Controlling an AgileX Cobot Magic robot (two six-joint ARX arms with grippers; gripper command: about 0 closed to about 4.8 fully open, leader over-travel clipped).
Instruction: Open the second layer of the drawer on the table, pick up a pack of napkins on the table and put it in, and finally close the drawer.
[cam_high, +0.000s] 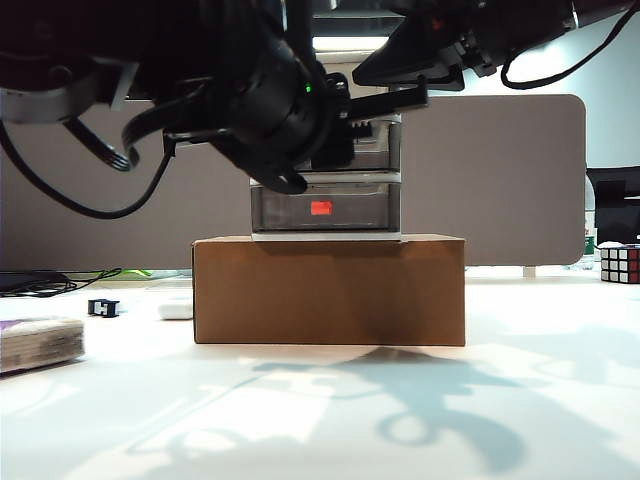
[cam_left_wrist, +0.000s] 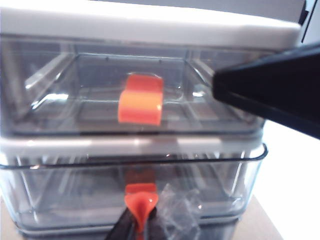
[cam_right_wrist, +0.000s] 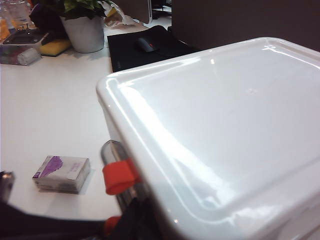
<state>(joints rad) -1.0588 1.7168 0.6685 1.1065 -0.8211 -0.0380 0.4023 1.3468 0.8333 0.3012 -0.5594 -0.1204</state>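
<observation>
Because the fingers (cam_left_wrist: 120, 231) of the left gripper (cam_left_wrist: 137, 227) are together on the red-orange handle (cam_left_wrist: 141, 201) of the second layer (cam_left_wrist: 60, 190), the grip is on a very small thing. I judge this tab as stiff but smooth plastic, so it can slip out if the pull is not straight. It is the right place to hold, since the smoky front has no other edge to take.

The drawer (cam_high: 325, 236) looks light and stands high on a brown cardboard box (cam_high: 330, 290), so a hard pull may drag the whole cabinet instead of opening the layer. The right gripper (cam_high: 398, 97) is at the top of the cabinet, maybe to steady it. Its fingers are together, but I cannot tell if it really presses on the white lid (cam_right_wrist: 225, 110).

The pack of napkins (cam_high: 38, 342) lies on the counter (cam_high: 300, 420), well apart from the box, on the left-arm side. It looks soft and light in slippery wrap. I would take it across the narrow sides.

Much is hidden. The arms cover the upper two layers in the exterior view. The left wrist view cuts off the fingers at its edge. Something crumpled and clear (cam_left_wrist: 175, 212) shows at the second layer's front, but I cannot make out what it is.
</observation>
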